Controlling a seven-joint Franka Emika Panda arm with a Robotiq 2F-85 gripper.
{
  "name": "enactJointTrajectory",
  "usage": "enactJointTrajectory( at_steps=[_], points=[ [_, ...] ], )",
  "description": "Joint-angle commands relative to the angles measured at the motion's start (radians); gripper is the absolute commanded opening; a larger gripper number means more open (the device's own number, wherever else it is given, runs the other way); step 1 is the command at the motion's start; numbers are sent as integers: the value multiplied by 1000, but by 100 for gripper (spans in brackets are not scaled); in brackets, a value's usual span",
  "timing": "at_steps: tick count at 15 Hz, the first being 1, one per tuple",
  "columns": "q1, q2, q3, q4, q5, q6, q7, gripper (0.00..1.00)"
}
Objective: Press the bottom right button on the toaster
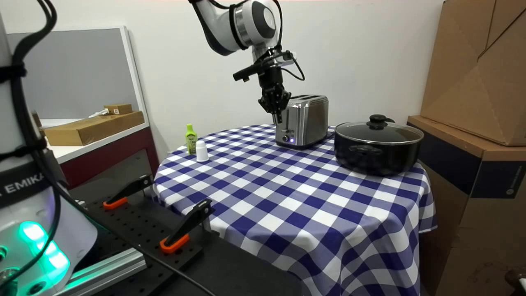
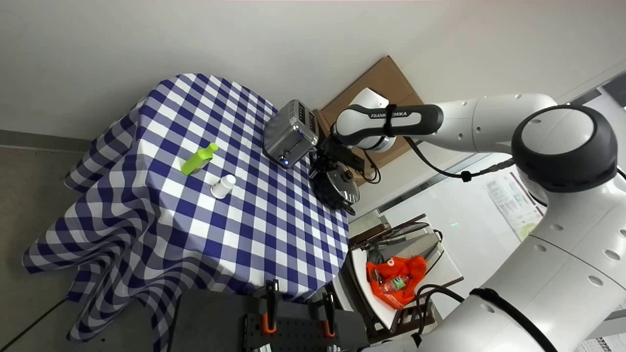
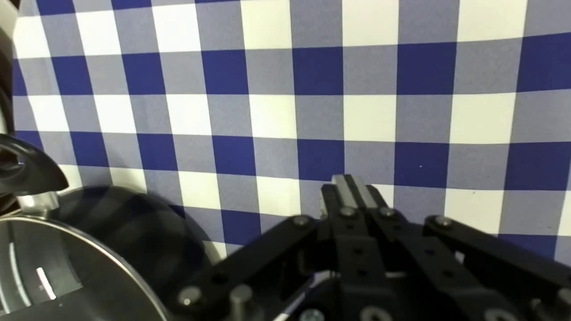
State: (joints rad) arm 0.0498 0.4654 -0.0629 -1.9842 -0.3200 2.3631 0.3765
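Nearest, well left of the toaster in an exterior view, can read “EMIKA” on the dark band of the arm base, just above glowing green lights. In an exterior view, to the right of the toaster, can read “FRANK” and “EMIKA” along the forearm, on either side of a black strap.

Next, nearer than the toaster, can see two orange-tipped clamps on a perforated black plate, then a blue-and-white checked tablecloth. To the right of the toaster and nearer, can see a black pot under a glass lid; farther right, can make out stacked cartons, with white print too small to read on a dark blue panel. Well left of the toaster, can see a small white cup-like piece just beside a green bottle with label marks too blurred to read.

Close to the front of the toaster, can see the gripper, clenched tip to tip in the wrist view; cannot tell whether touching the toaster. Find the toaster upright on the tablecloth, with a bluish light low on the front, beside a dark knob.

Farthest, well right of the toaster in an exterior view, can see printed sheets, too small to read.
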Motion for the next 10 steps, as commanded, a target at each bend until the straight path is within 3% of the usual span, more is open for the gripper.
enactJointTrajectory(
  at_steps=[1,10],
  points=[
    [47,125,-46,112,-26,33,14,0],
    [55,308,-63,275,34,97,-22,0]
  ],
)
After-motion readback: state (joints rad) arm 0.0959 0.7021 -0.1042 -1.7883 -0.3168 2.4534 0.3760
